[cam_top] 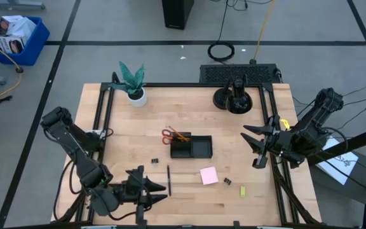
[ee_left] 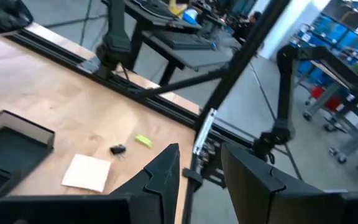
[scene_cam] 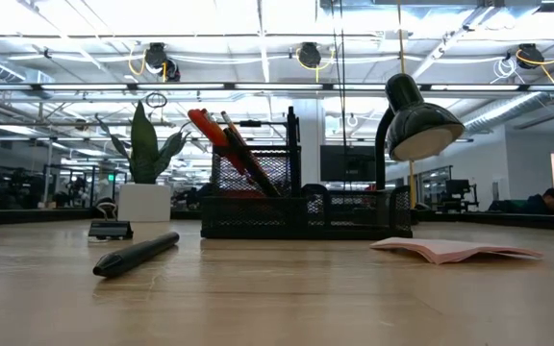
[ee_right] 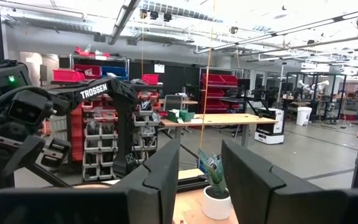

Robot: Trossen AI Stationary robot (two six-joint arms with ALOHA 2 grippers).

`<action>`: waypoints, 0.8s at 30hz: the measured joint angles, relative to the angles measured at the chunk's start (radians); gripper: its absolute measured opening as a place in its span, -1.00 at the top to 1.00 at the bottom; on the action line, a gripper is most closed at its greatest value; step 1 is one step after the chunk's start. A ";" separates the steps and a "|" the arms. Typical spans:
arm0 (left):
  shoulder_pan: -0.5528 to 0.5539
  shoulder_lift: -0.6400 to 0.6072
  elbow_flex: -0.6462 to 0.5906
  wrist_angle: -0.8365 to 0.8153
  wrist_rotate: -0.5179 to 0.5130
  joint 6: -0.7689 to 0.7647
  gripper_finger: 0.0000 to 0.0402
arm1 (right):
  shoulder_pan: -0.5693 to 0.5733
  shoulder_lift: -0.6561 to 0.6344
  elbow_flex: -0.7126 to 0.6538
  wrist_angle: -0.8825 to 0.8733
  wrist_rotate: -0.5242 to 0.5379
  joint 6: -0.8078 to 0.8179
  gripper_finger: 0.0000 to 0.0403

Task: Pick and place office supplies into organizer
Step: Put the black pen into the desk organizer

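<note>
The black organizer (cam_top: 192, 147) stands mid-table. Red-handled scissors (cam_top: 168, 135) and orange pencils (cam_top: 180, 135) stick into its tall mesh compartment (scene_cam: 248, 183) and lean out toward the table's left. A black pen (cam_top: 169, 179), a pink sticky-note pad (cam_top: 209, 175), two binder clips (cam_top: 155, 161) (cam_top: 227, 182) and a yellow-green piece (cam_top: 243, 191) lie flat on the wood. My left gripper (cam_top: 166, 191) hovers open near the front edge, just beyond the pen's near end. My right gripper (cam_top: 246, 136) hangs open at the right side, raised, nothing between its fingers (ee_right: 160, 174).
A potted plant (cam_top: 134, 89) stands at the far left corner and a black lamp (cam_top: 235, 98) on its round base at the far right. A black frame rail (cam_top: 103, 121) borders the table. The small loose items lie between the organizer and the near edge.
</note>
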 joint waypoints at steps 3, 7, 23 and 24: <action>0.000 0.000 0.000 0.002 0.019 0.005 0.38 | 0.000 0.000 0.000 0.000 0.002 -0.008 0.42; -0.003 0.000 0.000 0.003 0.033 -0.001 0.38 | 0.000 0.000 0.000 0.000 0.015 -0.008 0.42; -0.001 0.003 -0.001 0.006 0.014 -0.286 0.38 | 0.000 0.000 0.000 0.000 0.079 -0.055 0.42; 0.003 0.008 -0.001 0.010 0.003 -0.303 0.38 | 0.000 0.000 0.000 0.001 0.079 -0.061 0.42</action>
